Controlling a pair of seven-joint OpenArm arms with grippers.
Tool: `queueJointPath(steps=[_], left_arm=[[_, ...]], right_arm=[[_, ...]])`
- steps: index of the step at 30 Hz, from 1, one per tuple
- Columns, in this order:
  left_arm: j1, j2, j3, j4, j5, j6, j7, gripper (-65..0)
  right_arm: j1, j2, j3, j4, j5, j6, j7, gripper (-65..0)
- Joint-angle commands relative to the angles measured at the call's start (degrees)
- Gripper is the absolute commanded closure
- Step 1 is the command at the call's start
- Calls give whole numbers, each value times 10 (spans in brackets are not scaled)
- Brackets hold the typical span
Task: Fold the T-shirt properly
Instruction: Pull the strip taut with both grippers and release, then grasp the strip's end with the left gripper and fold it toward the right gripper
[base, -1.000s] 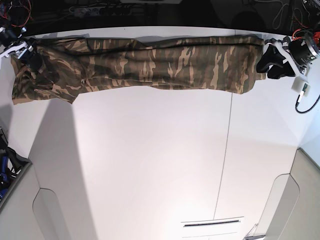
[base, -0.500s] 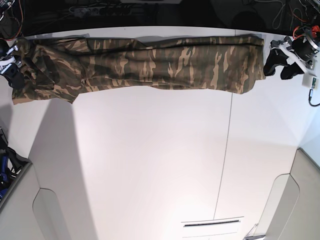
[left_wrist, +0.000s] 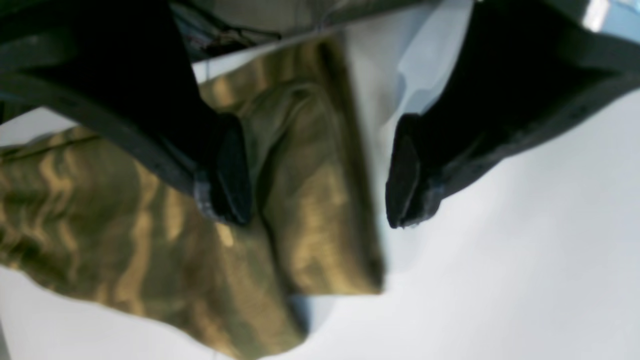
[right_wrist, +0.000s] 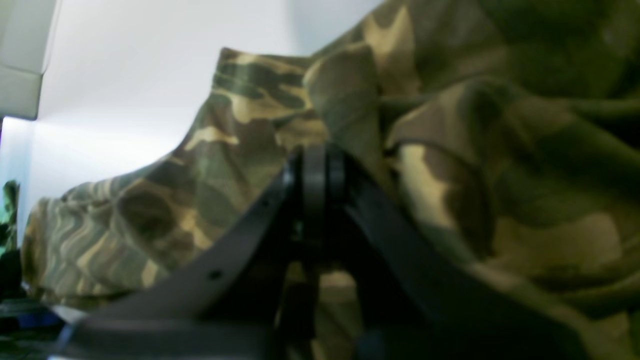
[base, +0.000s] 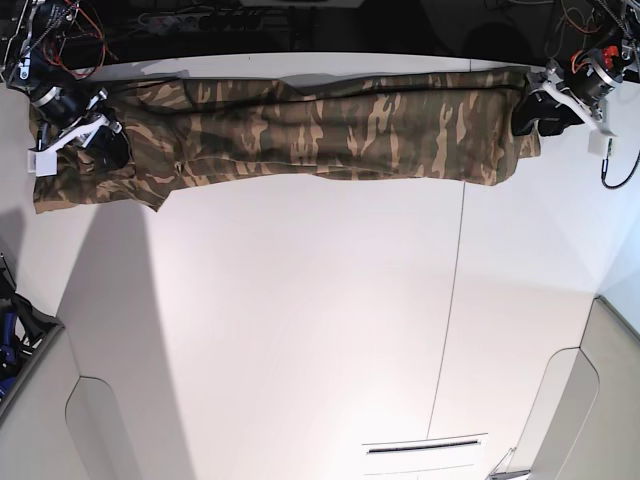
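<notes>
We saw no containers in these frames, so it was all about the cloth; the T-shirt (base: 300, 135) lay stretched in a long band across the top of the base view, on the white table (base: 300, 330), running from the upper left corner to the upper right; its left end bulged wider and drooped lower than the rest.

Up in the upper right of the base view sat the left gripper (base: 535, 115), right at the shirt's end; through its wrist view the left gripper (left_wrist: 315, 190) had its jaws spread wide, one dark fingertip (left_wrist: 230, 170) over the camouflage cloth, the other over bare white table just past the shirt's edge; the T-shirt (left_wrist: 150, 225) filled the lower left of that frame, its hem running between the two tips; nothing was pinched there; whether the tips touched the cloth we could not tell through the blur.

Over in the upper left of the base view, the right gripper (base: 95, 140) sat on the bunched end; in its wrist view the right gripper (right_wrist: 317, 170) had its jaws pressed together, tips against the rumpled T-shirt (right_wrist: 450, 150); whether a fold was caught between them we could not make out.
</notes>
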Motion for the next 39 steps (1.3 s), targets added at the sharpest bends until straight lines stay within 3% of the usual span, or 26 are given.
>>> queueJointPath(steps=[1,7,9,11,14,15,21,29,34,39], left_arm=[[-4,-8,7,-3,8,-3,2,-456],[-7,-8,34,-12,7,-3,1,-450],[-12,-7,36,-12,7,-3,1,-414],[-15,-7,36,-12,1,-3,1,-308],[-17,-6,36,-12,-15,-3,1,-38],[-21,-6,36,-12,-15,-3,1,0],[-49,-7,16,9,-19,-3,3,0],[-59,-15,-36,139,-22,-3,37,0],[-58,-17,-15,218,-89,-3,94,0],[-58,-17,69,275,-93,-3,97,0]], right_arm=[[1,4,-3,4,0,3,-8,0],[1,5,-2,4,11,3,-9,0],[1,4,-2,4,23,3,-9,0],[1,5,-2,5,33,3,-9,0],[2,5,-2,5,42,3,-11,0],[4,5,-2,5,44,3,-14,0],[30,5,23,6,99,3,-72,0],[46,5,115,7,156,3,-127,0],[45,5,155,7,165,3,-131,0],[45,5,159,7,165,4,-138,0]])
